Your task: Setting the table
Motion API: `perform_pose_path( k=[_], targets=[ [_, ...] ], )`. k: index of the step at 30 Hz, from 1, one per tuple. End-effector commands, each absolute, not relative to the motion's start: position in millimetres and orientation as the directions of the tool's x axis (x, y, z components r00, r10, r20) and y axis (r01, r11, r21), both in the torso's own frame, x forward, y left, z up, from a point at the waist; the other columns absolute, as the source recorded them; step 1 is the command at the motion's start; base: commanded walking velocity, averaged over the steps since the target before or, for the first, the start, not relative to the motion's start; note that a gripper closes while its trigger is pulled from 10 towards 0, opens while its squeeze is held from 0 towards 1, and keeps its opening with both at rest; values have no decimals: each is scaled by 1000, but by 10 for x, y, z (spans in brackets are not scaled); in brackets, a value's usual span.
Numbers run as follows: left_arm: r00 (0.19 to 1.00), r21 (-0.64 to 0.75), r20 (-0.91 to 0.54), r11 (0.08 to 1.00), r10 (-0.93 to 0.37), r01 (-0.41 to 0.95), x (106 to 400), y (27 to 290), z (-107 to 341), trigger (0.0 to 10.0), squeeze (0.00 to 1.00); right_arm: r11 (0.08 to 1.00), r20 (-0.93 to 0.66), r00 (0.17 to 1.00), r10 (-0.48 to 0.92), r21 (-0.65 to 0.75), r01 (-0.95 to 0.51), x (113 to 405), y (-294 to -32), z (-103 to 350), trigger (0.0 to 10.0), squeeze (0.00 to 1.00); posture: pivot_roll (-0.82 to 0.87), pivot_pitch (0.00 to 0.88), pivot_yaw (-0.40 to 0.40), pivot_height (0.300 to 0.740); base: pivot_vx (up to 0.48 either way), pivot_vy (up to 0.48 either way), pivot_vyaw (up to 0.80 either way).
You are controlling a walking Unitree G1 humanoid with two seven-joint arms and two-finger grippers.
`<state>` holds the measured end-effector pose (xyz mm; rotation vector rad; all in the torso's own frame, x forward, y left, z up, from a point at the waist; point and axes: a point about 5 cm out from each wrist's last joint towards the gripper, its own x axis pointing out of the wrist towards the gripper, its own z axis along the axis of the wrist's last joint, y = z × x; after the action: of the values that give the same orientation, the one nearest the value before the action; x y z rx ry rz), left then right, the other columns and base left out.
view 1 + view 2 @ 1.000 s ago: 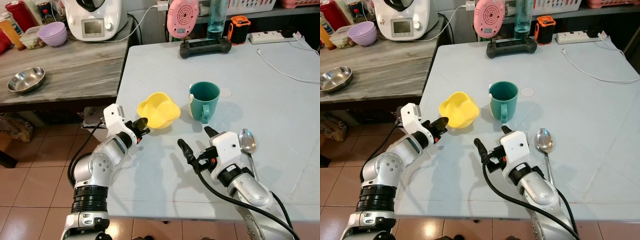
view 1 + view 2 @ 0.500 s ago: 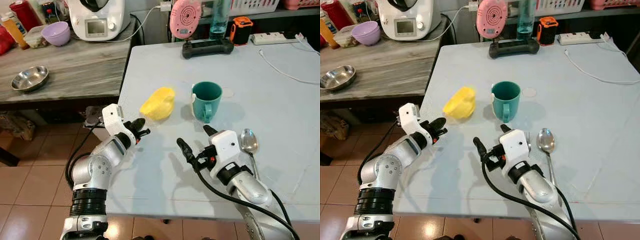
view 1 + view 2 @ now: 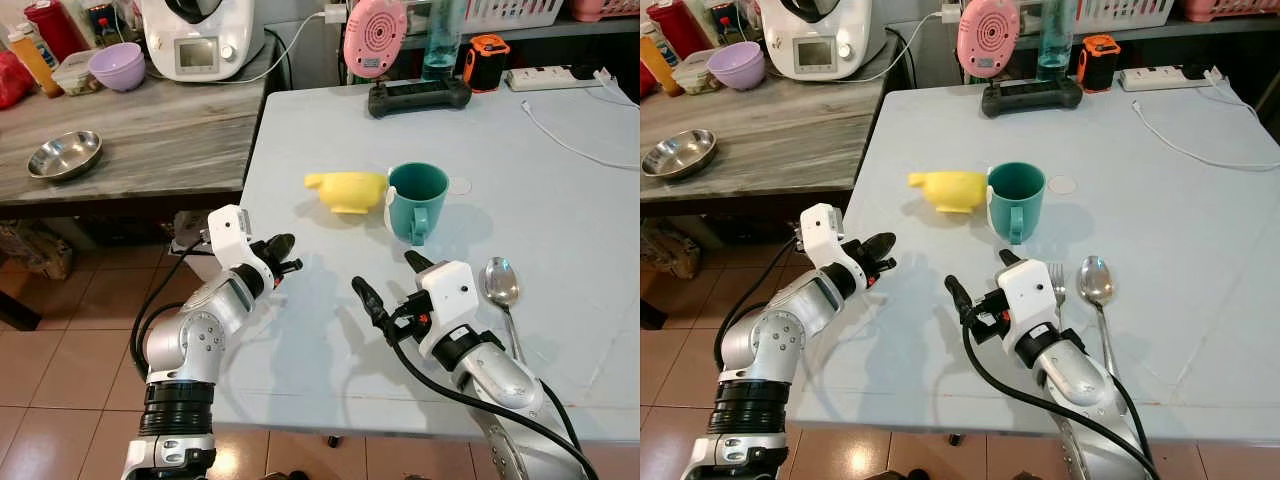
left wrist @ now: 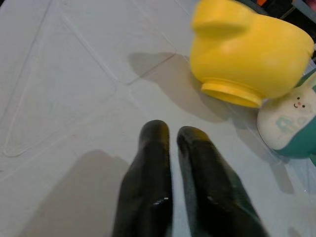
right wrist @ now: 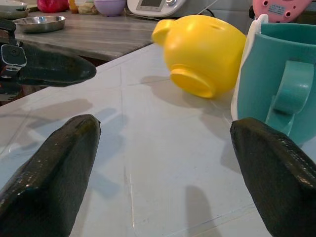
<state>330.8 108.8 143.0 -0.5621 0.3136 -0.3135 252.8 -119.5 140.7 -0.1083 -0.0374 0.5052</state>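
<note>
Yellow bowl [image 3: 346, 190] slid against teal mug [image 3: 417, 200]

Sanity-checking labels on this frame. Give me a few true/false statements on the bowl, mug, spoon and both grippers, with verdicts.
1. The yellow bowl sits flat and upright on the table. False: it is tipped on its side, its base ring showing in the left wrist view.
2. The yellow bowl lies right beside the teal mug. True.
3. The left gripper is clamped on the bowl. False: its fingers are shut on nothing, apart from the bowl.
4. The right gripper is open over the table. True.
5. The spoon stands inside the mug. False: it lies on the table beside the right arm.
</note>
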Motion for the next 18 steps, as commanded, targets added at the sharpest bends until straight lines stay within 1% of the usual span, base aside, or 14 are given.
perform_pose_path(
  k=[1,3,14,18],
  targets=[
    [928,-546,-176,817,-329,186,3304,1186,1454,10000,1000,863,6,868,497,-106,-494,2525,-1150,1388,10000,0,-183,108,125,740,0,0,0],
    [937,-556,-137,808,-321,195,3307,1197,1489,10000,1000,863,7,868,497,-107,-494,2529,-1148,1390,10000,0,-183,108,125,740,0,0,0],
    [939,-563,-135,805,-316,189,3292,1197,1473,10000,1000,861,9,866,501,-108,-497,2541,-1146,1389,10000,0,-180,108,122,740,0,0,0],
    [945,-570,-97,796,-313,205,3301,1191,1520,10000,1000,862,13,867,497,-115,-493,2560,-1152,1396,10000,0,-181,107,120,740,0,0,0]
  ],
)
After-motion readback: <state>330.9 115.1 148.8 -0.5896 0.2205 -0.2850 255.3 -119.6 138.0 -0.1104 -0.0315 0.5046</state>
